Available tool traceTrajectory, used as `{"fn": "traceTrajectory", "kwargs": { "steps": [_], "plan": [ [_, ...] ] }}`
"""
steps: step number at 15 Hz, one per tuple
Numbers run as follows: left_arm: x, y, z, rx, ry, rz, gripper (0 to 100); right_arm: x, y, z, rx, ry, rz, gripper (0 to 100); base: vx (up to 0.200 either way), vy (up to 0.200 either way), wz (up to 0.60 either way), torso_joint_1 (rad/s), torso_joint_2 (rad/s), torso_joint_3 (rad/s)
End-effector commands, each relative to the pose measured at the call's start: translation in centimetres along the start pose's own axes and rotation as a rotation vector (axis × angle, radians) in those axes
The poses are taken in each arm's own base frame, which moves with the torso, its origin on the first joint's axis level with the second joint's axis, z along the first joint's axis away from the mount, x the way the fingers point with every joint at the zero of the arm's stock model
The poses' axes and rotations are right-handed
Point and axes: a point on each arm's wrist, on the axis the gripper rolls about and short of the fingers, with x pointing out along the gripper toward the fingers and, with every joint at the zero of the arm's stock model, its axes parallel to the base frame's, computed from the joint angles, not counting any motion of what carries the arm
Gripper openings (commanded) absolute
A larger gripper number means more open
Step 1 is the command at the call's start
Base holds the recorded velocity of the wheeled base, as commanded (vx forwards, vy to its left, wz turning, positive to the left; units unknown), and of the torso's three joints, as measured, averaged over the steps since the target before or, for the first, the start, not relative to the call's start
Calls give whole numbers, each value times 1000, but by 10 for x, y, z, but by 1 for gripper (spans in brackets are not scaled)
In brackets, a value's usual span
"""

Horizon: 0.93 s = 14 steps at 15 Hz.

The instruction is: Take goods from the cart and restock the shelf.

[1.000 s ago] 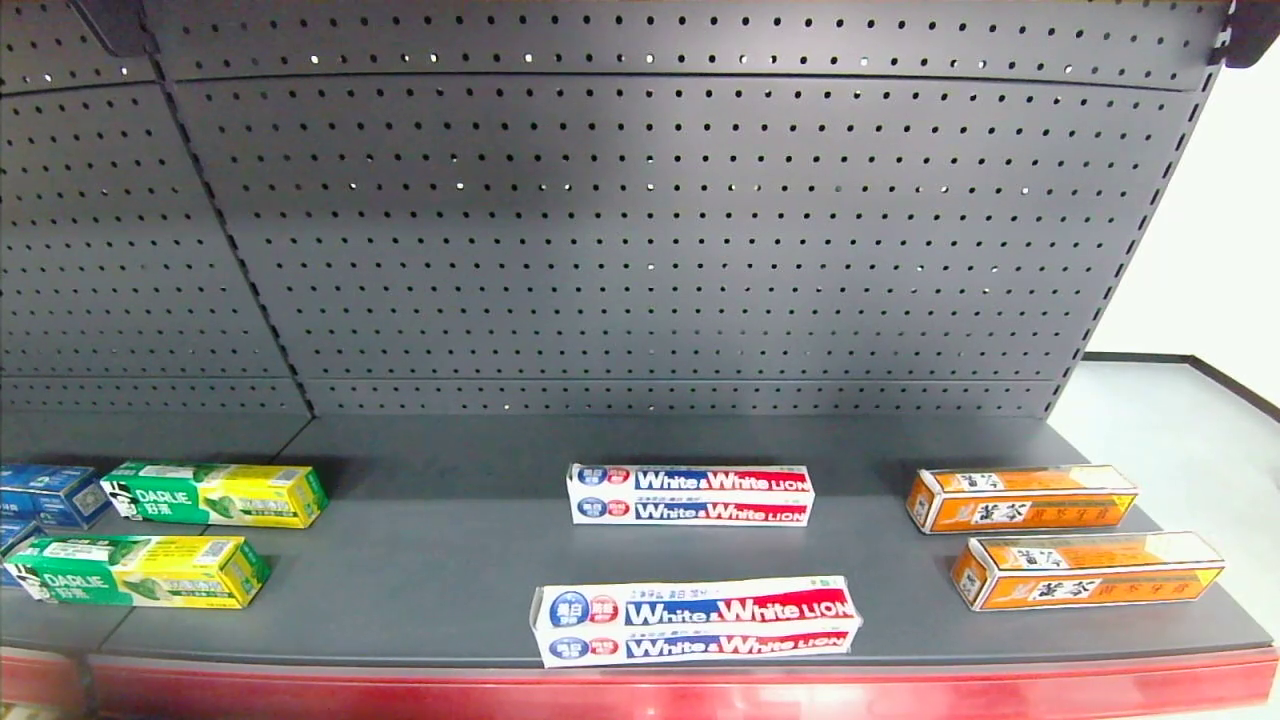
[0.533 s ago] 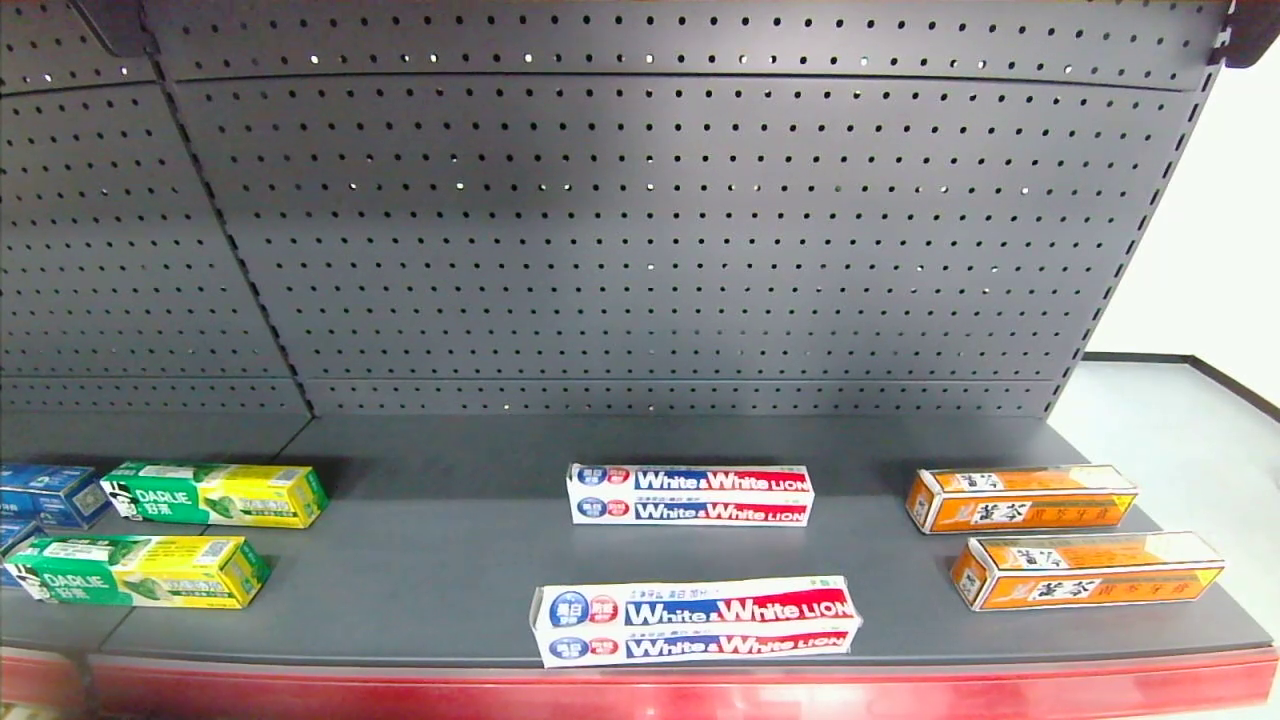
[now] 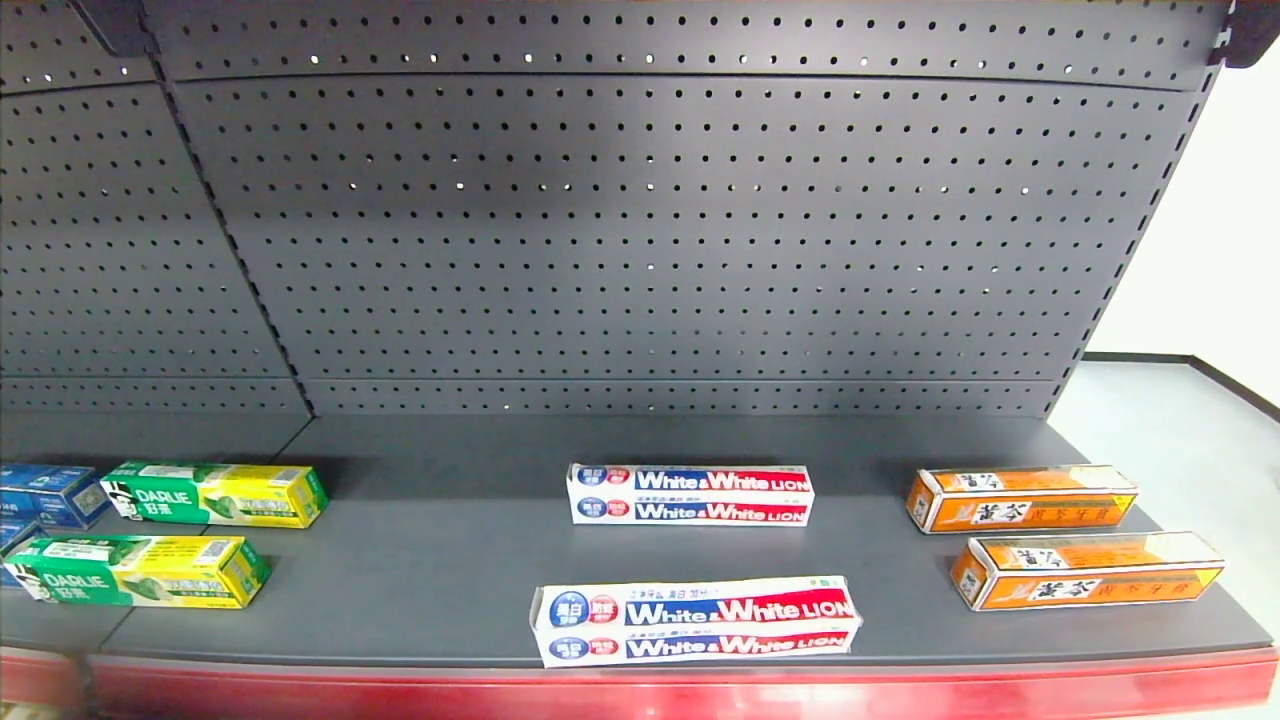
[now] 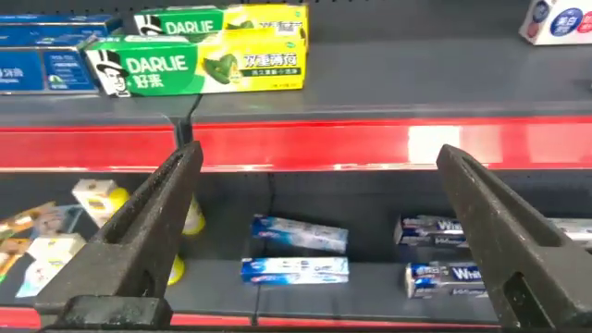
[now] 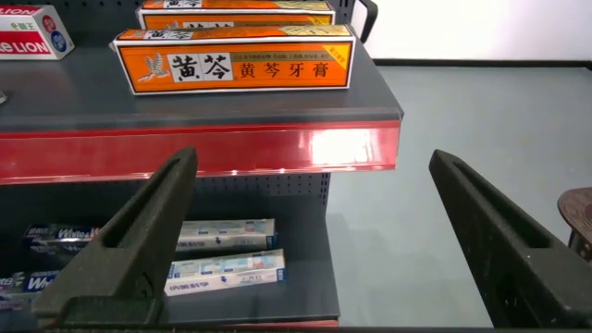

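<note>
Head view: dark grey metal shelf [image 3: 440,560] holds green-yellow toothpaste cartons [image 3: 215,493], white-red-blue cartons [image 3: 690,494] and orange cartons [image 3: 1020,498], two of each. Much of the deck is bare, so restocking looks barely begun
Left wrist view: left gripper [image 4: 319,155] fingers spread wide, empty, facing the red shelf lip [image 4: 92,148]
Right wrist view: right gripper [image 5: 312,159] likewise agape, carrying nothing

To my right I see a pale grey floor [image 3: 1180,450] meeting a white wall [image 3: 1220,250] along a thin dark baseboard strip [image 3: 1140,356].
</note>
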Motion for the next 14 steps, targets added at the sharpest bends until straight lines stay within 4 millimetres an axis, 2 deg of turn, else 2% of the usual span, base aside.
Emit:
{"fn": "traceTrajectory", "kwargs": {
  "steps": [1,3,6,14],
  "plan": [
    [0,-2,0,24,-6,-72,100,0,0,0,0,1,0,100,0,0,0,0,0,0],
    [0,-3,0,41,-7,-120,100,0,0,0,0,3,0,100,0,0,0,0,0,0],
    [0,-3,0,35,-7,-122,100,0,0,0,0,3,0,100,-200,0,0,2,4,-1],
    [0,-3,0,15,-6,-116,100,0,0,0,-1,3,3,100,0,0,0,0,0,0]
  ]
}}
